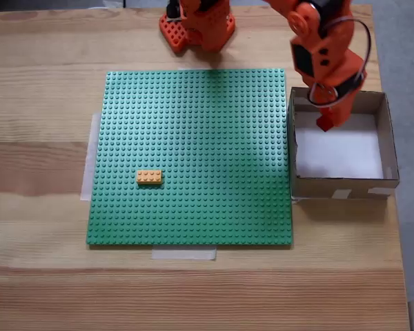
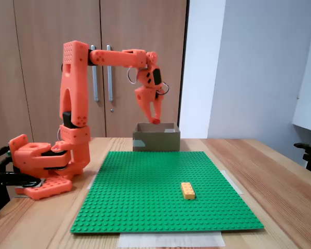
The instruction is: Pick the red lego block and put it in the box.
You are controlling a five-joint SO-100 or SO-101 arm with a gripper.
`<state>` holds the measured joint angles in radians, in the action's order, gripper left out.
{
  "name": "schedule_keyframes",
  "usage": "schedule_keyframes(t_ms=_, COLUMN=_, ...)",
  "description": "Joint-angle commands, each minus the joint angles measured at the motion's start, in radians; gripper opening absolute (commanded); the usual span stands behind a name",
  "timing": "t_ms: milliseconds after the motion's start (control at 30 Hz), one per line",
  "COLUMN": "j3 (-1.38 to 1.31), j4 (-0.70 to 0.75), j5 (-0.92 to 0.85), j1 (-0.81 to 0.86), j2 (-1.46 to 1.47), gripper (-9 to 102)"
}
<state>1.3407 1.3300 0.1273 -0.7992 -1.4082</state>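
My orange gripper (image 1: 325, 121) hangs over the box (image 1: 389, 141), a low brown cardboard box with a white floor at the right of the green baseplate. A small red lego block (image 1: 324, 125) sits pinched between the fingertips, above the box's far half. In the side-on fixed view the gripper (image 2: 155, 119) points straight down with the red lego block (image 2: 155, 122) just above the rim of the box (image 2: 156, 139). The fingers are shut on the block.
An orange-yellow brick (image 1: 149, 177) lies on the green baseplate (image 1: 193, 124) towards its near left. The arm's base (image 1: 196, 27) stands at the table's far edge. Pale tape strips hold the baseplate to the wooden table (image 1: 41, 276).
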Motion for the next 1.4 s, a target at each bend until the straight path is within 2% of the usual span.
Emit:
schedule_keyframes(t_ms=0, j3=-0.072, j4=-0.017, j5=-0.003, j1=-0.003, j2=0.049, gripper=-1)
schedule_keyframes(t_ms=467, j3=-0.19, j4=-0.071, j5=-0.026, j1=-0.023, j2=0.29, gripper=-1)
schedule_keyframes(t_ms=967, j3=-0.153, j4=-0.13, j5=-0.058, j1=-0.025, j2=0.339, gripper=-1)
schedule_keyframes(t_ms=1200, j3=-0.124, j4=-0.129, j5=-0.069, j1=-0.02, j2=0.339, gripper=12)
schedule_keyframes(t_ms=1367, j3=-0.101, j4=-0.141, j5=-0.058, j1=-0.018, j2=0.327, gripper=12)
